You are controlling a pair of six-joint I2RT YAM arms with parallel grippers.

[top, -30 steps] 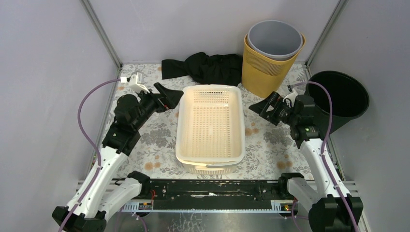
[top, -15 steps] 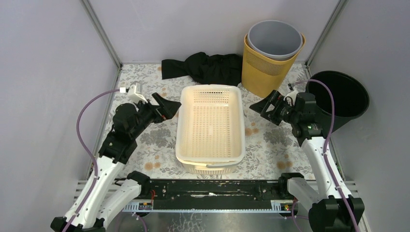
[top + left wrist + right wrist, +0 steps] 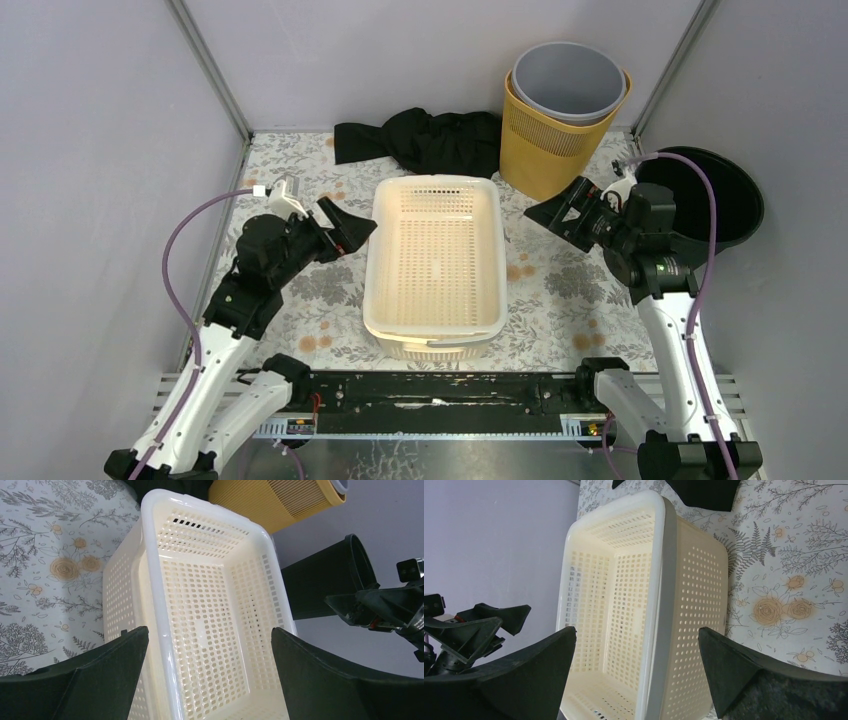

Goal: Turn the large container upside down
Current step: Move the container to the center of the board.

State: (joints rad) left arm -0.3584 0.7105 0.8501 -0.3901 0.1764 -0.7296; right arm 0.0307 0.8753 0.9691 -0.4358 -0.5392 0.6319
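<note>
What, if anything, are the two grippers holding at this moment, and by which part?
Nothing is held. The left gripper and right gripper both stand open, one at each long side of the cream basket.

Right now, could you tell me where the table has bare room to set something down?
Bare table lies right of the cream basket, between it and the right arm, and in the far-left corner beside the black cloth. The far right is crowded by the yellow bin and black bucket.

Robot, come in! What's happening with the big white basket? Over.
Left gripper open, right gripper open, flanking basket. Basket upright, empty. Yellow bin, black cloth just behind.
</note>
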